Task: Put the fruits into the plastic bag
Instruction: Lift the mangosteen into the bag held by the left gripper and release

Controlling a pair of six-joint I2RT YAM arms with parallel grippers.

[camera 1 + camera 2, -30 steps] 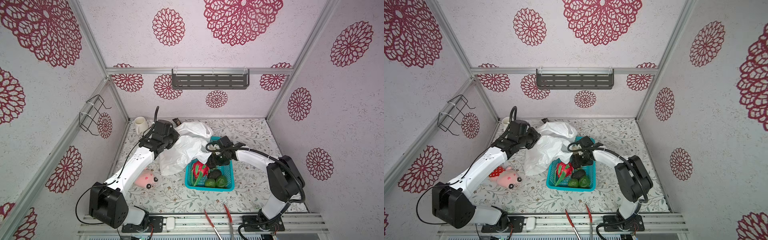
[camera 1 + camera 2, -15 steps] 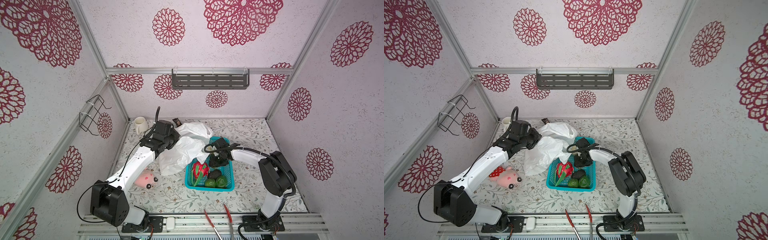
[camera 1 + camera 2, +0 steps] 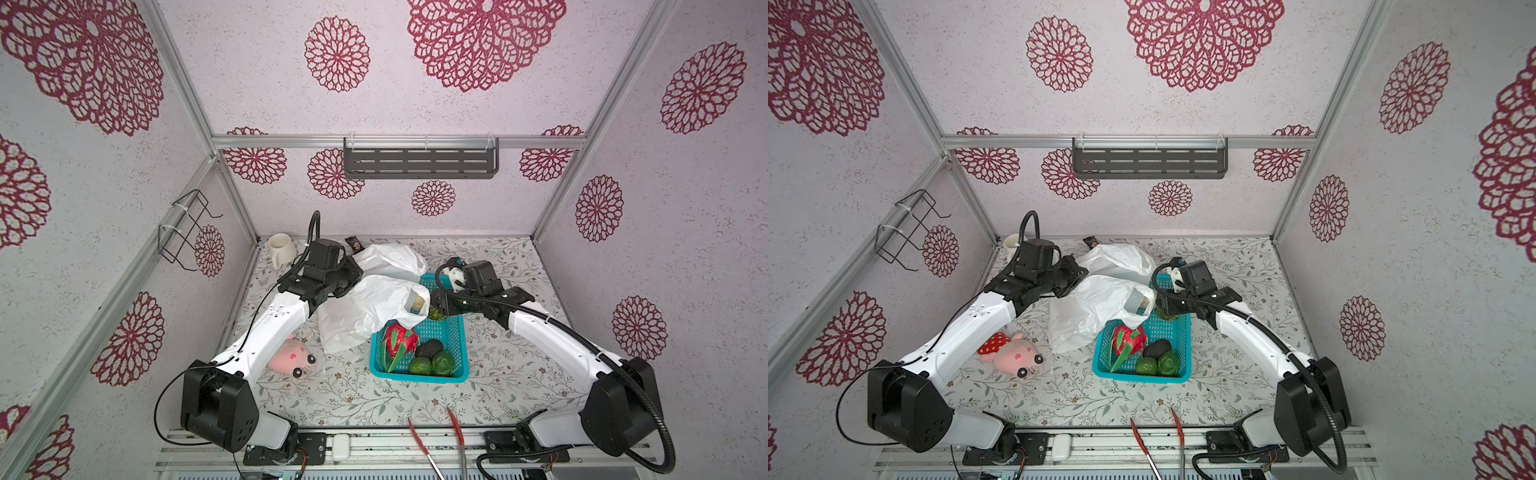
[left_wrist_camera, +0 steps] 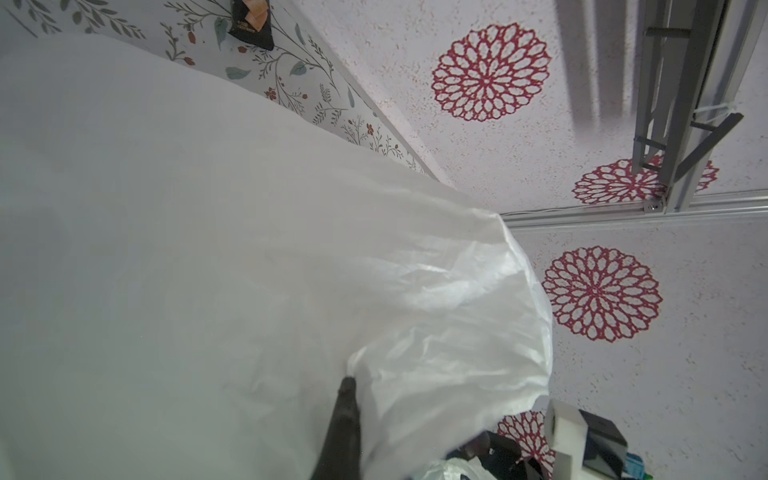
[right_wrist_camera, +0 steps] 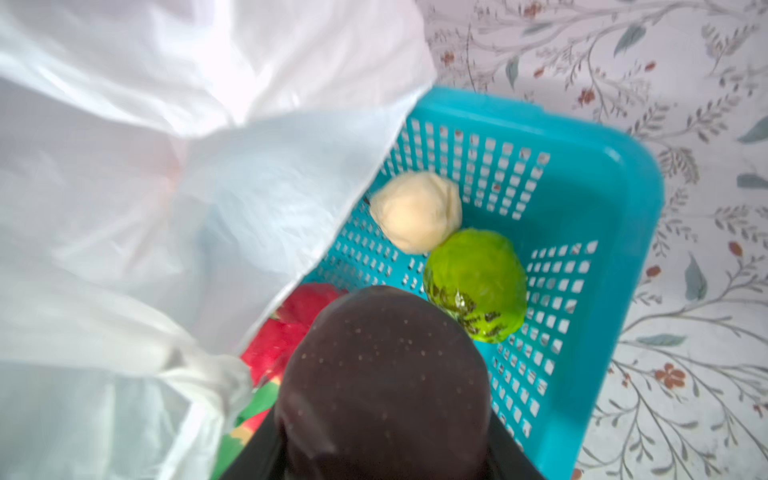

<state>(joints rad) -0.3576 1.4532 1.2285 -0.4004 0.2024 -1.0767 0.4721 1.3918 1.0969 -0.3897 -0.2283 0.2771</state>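
Note:
My right gripper [image 5: 382, 415] is shut on a dark round fruit [image 5: 382, 365], held over the far end of the teal basket [image 5: 602, 208]. Below it in the basket lie a bumpy green fruit and a cream ball [image 5: 415, 212]. In both top views the right gripper [image 3: 440, 305] hangs beside the white plastic bag [image 3: 365, 307] and hides its fruit. The dragon fruit [image 3: 399, 340], dark avocado [image 3: 430, 348] and two green round fruits [image 3: 420, 365] fill the basket's near end. My left gripper [image 3: 353, 278] is shut on the bag's crinkled film [image 4: 291, 249].
A pink plush toy [image 3: 291, 357] lies left of the bag by the left arm. A white mug [image 3: 280, 247] and a dark packet [image 3: 353, 243] sit at the back. Red tongs [image 3: 419, 440] rest at the front edge. A wire rack [image 3: 187, 228] hangs on the left wall.
The right jaws have closed round the dark round fruit at the basket's far end. The left arm holds the bag much as before.

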